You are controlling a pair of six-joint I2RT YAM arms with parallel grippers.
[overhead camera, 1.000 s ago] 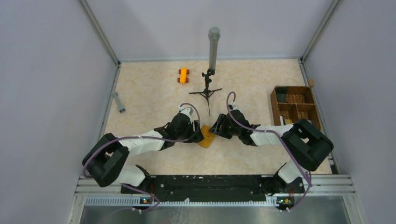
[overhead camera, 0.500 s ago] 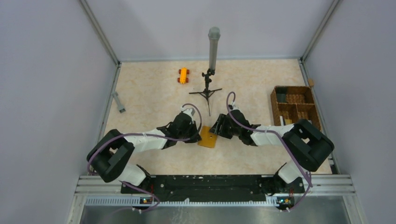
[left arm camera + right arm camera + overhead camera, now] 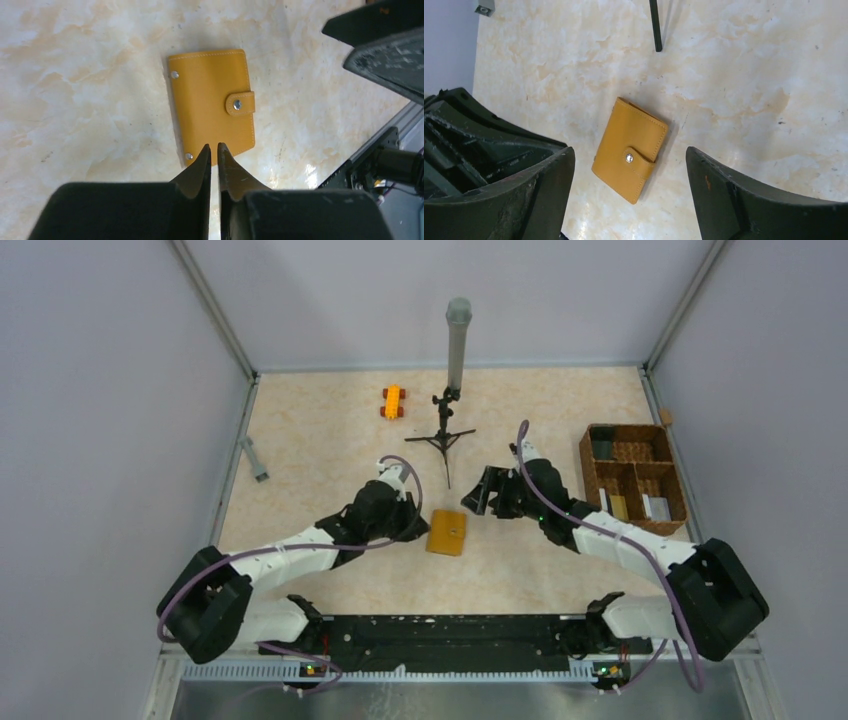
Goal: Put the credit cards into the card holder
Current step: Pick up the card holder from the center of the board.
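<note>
left claw [image 3: 213,149] is pressed together on nothing, its tips at the near edge of the wallet [image 3: 212,102]; whether they touch it i cannot tell. the wallet lies flat on the counter [image 3: 330,445], folded, with its strap snapped down, between the two claws. right claw [image 3: 480,498] is spread wide and empty, apart from the wallet and just past its far side. in the wrist view the wallet shows on the counter between the fingers [image 3: 539,195].

no cards lie loose on the counter in any view. with the wallet folded and neither claw holding anything, my guess is the loading step is not over yet. if so, the next move calls for both claws to go back to the wallet. if cards are left, the strap must be unsnapped first, one claw pinning the wallet while the other lifts the flap.

containers: the wallet is fastened, so what is inside is hidden. the basket [image 3: 584,468] at the right edge has a dark block in its far left compartment. pale pieces stand in the near compartments, too small to tell whether they are cards.
</note>
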